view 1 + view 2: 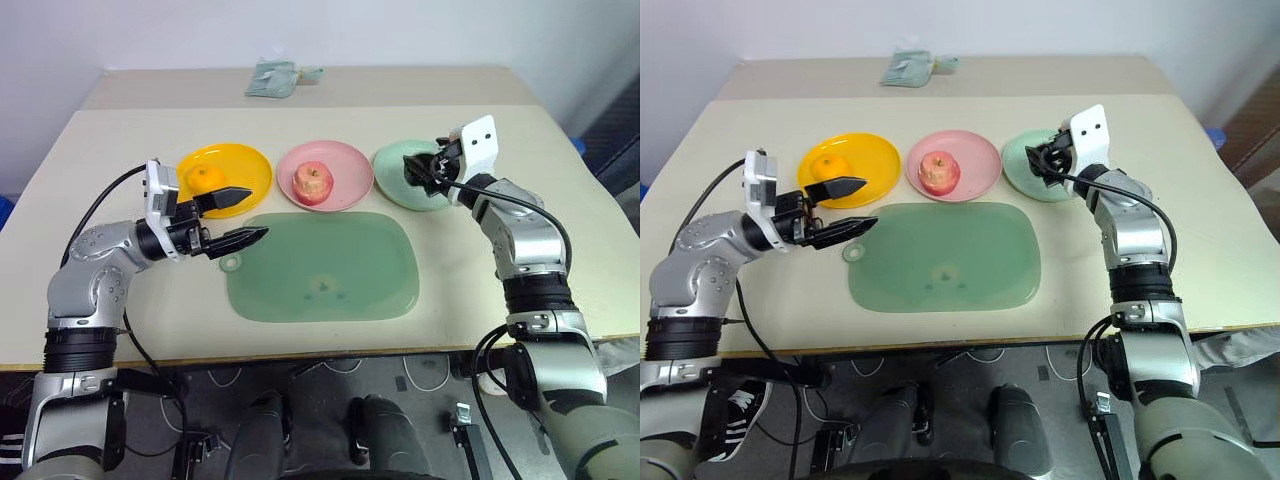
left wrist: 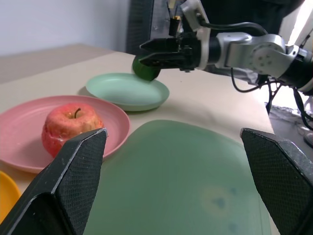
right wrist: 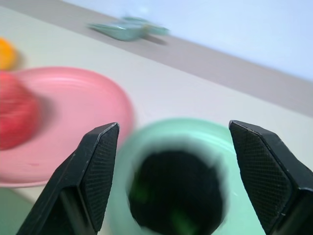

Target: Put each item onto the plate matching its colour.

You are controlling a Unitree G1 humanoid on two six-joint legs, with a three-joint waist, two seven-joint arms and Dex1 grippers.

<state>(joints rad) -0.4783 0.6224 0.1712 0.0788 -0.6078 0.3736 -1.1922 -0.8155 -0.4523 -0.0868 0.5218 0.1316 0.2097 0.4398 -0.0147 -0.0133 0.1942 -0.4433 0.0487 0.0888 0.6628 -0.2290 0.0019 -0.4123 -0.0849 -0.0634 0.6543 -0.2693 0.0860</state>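
Nearest on the table [image 1: 110,160] lies one translucent green mat [image 1: 320,265], and over its left edge hovers the left gripper [image 1: 245,215], its two black fingers spread apart and holding nothing. Beyond the mat stand three plates in a row: the yellow plate [image 1: 250,165] bearing the mandarin [image 1: 207,178], the pink plate [image 1: 350,165] bearing the apple [image 1: 312,182], and the mint plate [image 1: 392,165], over which the right gripper's fingers are apart, the dark green fruit [image 2: 145,71] loose just beyond them. Farthest back lies one pale green cloth bundle [image 1: 275,78].
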